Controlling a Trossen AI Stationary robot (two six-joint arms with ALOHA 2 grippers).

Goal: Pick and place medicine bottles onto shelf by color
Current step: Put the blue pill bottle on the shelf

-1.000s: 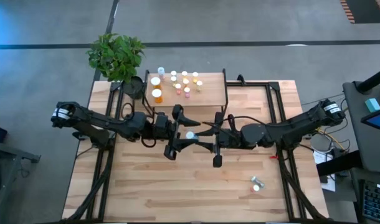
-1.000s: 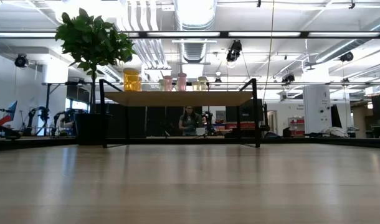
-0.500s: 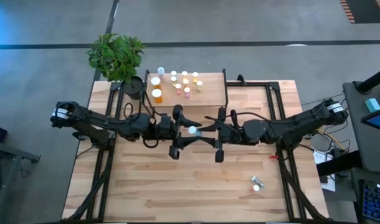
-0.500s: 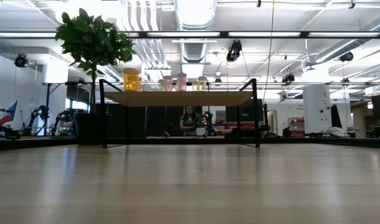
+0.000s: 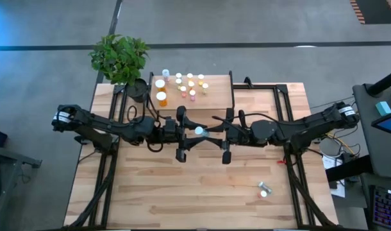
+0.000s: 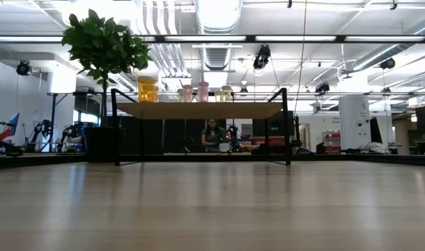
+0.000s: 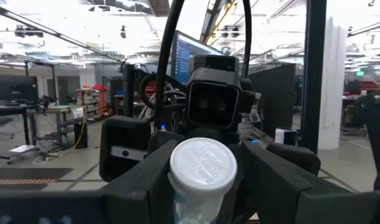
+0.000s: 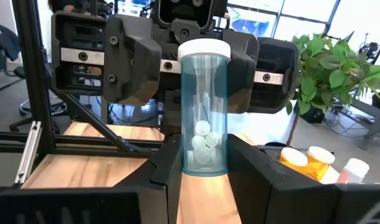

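A teal bottle with a white cap [image 5: 199, 131] stands upright in the air over the table's middle, between both grippers. My left gripper [image 5: 193, 134] comes from the left and my right gripper [image 5: 206, 133] from the right, each shut on the bottle. White pills show inside the bottle [image 8: 204, 112]. The shelf [image 5: 216, 96] stands at the far edge. It carries two larger orange bottles [image 5: 161, 90], a white one [image 5: 165, 72] and several small ones [image 5: 191, 85]. Two more bottles [image 5: 263, 189] lie on the table, near right. The low view shows no gripper. My left gripper [image 7: 202, 190] has its two fingers on either side of the bottle's top, just below the cap [image 7: 202, 165], coming level from the table's left. The bottle stands upright, clear of the table. My right gripper [image 8: 205, 167] pinches the bottle's lower body [image 8: 204, 158] between its two fingers [image 8: 169, 165], level from the table's right. The bottle rises upright above them.
A potted plant [image 5: 118, 56] stands at the far left corner beside the shelf. The shelf's black legs [image 6: 288, 125] rise from the tabletop. The shelf's right third [image 5: 218, 90] is bare. A person shows far off in the room [image 6: 212, 134].
Both grippers, meeting at the teal bottle, have moved together toward the far edge and slightly to the right. The bottle has gone with them and stayed upright.
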